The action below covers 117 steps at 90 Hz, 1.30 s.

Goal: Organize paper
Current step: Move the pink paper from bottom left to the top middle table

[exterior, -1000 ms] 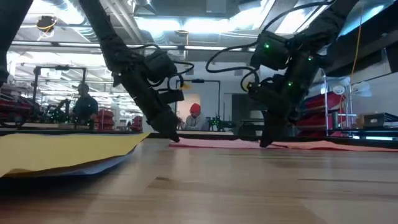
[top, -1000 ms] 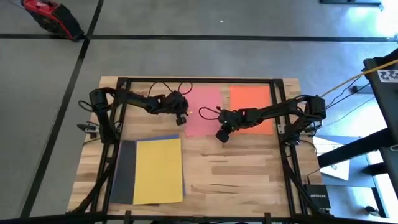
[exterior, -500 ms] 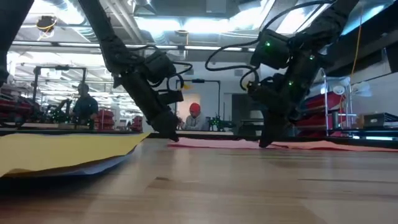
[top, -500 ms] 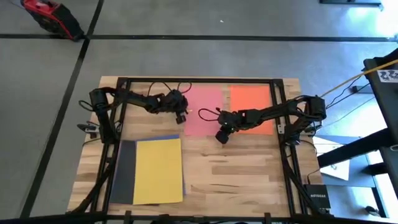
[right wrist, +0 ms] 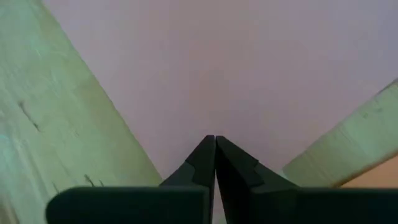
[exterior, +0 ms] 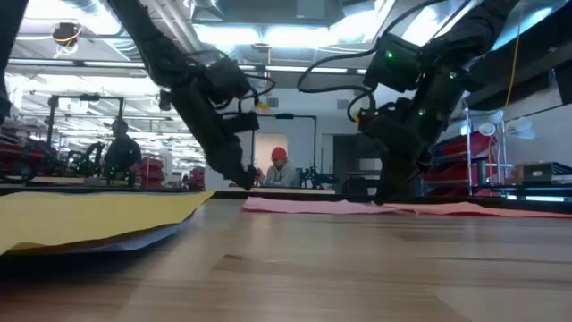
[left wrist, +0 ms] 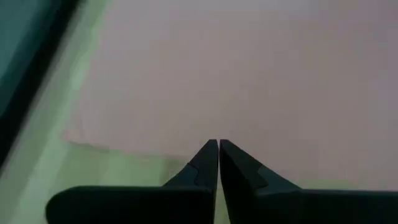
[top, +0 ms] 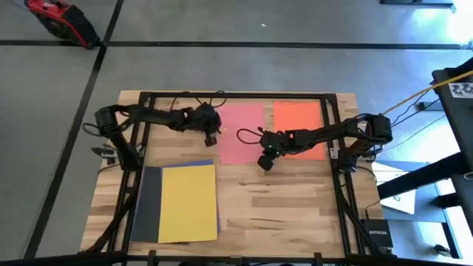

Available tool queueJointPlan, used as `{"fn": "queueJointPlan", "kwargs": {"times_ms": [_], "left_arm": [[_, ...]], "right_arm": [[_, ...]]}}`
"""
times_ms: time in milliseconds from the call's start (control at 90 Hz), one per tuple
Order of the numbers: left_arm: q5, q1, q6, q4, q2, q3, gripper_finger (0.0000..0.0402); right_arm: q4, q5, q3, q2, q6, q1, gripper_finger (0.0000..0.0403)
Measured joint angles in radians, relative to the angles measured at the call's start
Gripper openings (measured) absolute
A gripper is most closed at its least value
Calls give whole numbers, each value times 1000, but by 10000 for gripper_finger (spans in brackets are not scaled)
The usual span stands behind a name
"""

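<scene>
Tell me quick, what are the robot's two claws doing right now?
Left gripper: shut, holding nothing, by the pink paper's left edge.
Right gripper: shut, tips at the pink paper's near edge; a grip cannot be told.

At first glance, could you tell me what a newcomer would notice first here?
Two dark arms meet over the pink sheet at the table's far side, the left hand at its left edge and the right hand at its near right corner, both shut. The yellow sheet lies on a dark stack at the near left.
</scene>
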Motion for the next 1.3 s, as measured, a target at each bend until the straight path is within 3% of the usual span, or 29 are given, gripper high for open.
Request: {"fn": "queueJointPlan", "kwargs": {"times_ms": [156, 289, 411, 711, 1300], "left_arm": [[148, -55, 21, -311, -79, 57, 1], [261, -120, 19, -391, -113, 59, 14], [318, -179, 19, -394, -107, 59, 39], [328, -224, 22, -343, -62, 57, 99], [394, -224, -3, -334, -2, 54, 104]], "right_arm": [[3, 1, 1, -1, -9, 0, 0], [6, 2, 2, -1, -27, 0, 0], [11, 5, 3, -2, -31, 0, 0], [11, 0, 3, -2, -34, -1, 0], [11, 0, 3, -3, -35, -1, 0]]}}
